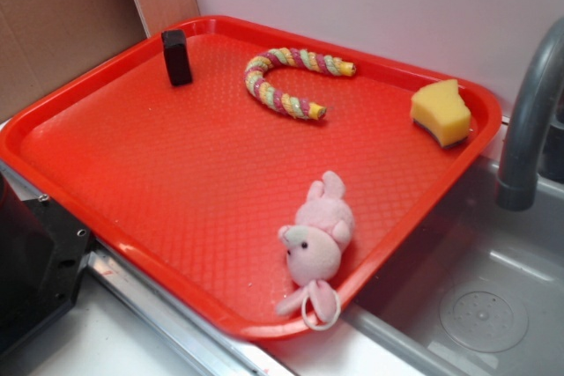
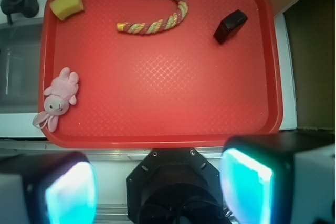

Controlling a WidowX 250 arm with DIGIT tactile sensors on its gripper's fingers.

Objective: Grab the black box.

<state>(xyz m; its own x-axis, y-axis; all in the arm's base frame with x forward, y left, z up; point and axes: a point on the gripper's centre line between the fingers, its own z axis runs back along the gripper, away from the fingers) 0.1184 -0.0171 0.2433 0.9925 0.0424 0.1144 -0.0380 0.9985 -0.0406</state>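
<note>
Matte black, the small upright rectangular box (image 2: 230, 26) stands well ahead of your gripper (image 2: 157, 192) and off to the right, near the red plastic tray's (image 2: 157, 135) far corner; your fingers (image 2: 247, 184) are spread wide, holding nothing.

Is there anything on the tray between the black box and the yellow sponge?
Yes, the striped rope toy lies between the black box and the sponge; both views show it.
</note>
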